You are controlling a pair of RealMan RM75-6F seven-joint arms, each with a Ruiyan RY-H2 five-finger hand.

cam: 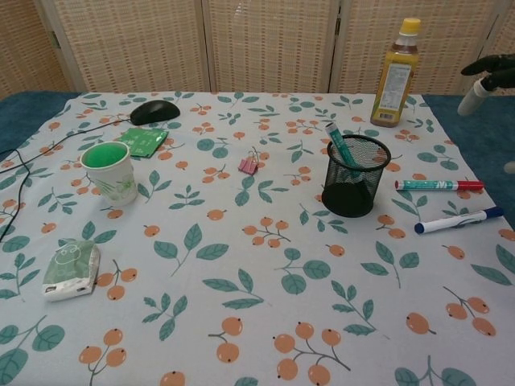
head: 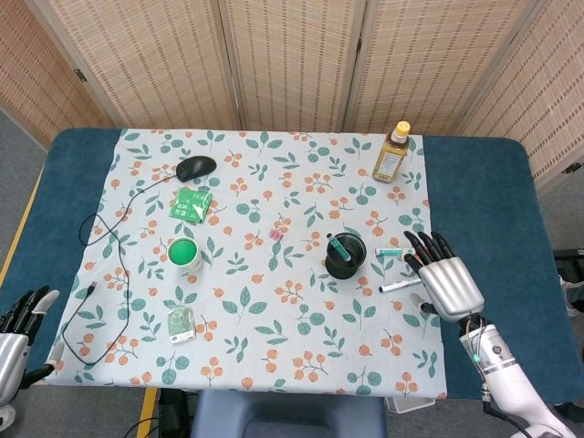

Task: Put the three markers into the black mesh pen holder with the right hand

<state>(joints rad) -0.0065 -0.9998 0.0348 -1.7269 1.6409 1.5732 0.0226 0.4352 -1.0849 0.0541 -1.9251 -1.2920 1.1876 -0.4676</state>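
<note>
The black mesh pen holder (head: 345,258) (cam: 356,175) stands right of the table's middle with a green marker (head: 339,246) (cam: 339,145) leaning inside it. A green-and-red marker (head: 391,251) (cam: 439,185) and a blue-capped white marker (head: 399,286) (cam: 457,220) lie on the cloth to its right. My right hand (head: 447,280) (cam: 488,72) hovers open and holds nothing, right of both loose markers, with its fingers spread. My left hand (head: 16,336) is open at the bottom left, off the table.
A tea bottle (head: 391,153) (cam: 396,72) stands behind the holder. A pink binder clip (cam: 249,165), green paper cup (cam: 108,171), green packet (cam: 142,141), black mouse (cam: 154,111) with its cable, and a wrapped packet (cam: 71,270) lie to the left.
</note>
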